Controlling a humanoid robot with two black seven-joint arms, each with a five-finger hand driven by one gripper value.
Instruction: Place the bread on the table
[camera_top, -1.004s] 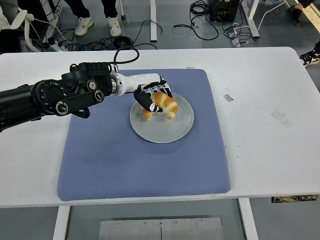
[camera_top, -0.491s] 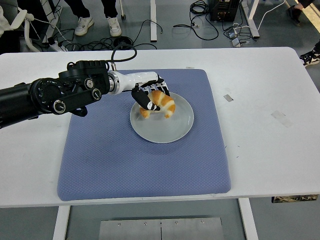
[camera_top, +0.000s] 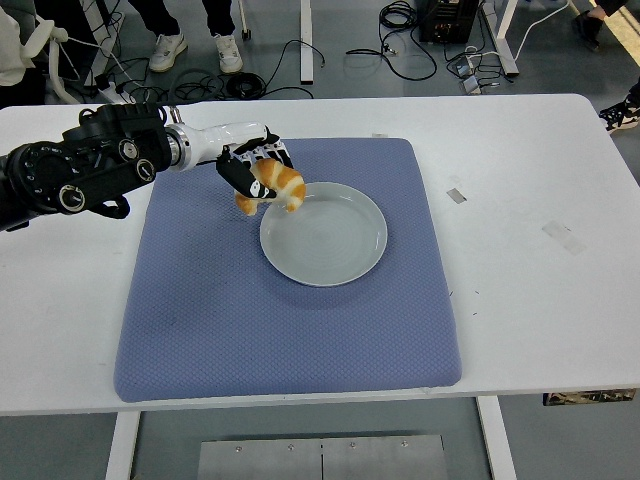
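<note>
Over the upper left part of the blue textured mat (camera_top: 280, 310) you have the left hand (camera_top: 252, 172), black-fingered with a white wrist, clenched around the golden-brown croissant-shaped bread (camera_top: 273, 187). Your bread sits in that grasp, the dark fingers (camera_top: 240, 177) wrapping its left and upper side while its right end juts out free toward the plate. It hangs just past the upper left rim of the round pale grey plate (camera_top: 335, 250), with its right tip over or at the rim; you cannot tell from this view whether it touches the plate. Below it you see a small shadow on the mat. Your black left arm (camera_top: 80, 172) reaches in from the left edge across the white tabletop (camera_top: 530, 260), its bulky jointed forearm lying over the bare tabletop left of the mat. Two small pieces of tape (camera_top: 456, 193) lie on the tabletop right of the mat. Beyond the far edge you see cables (camera_top: 400, 40) on the floor and a person's white shoes (camera_top: 197, 48).
</note>
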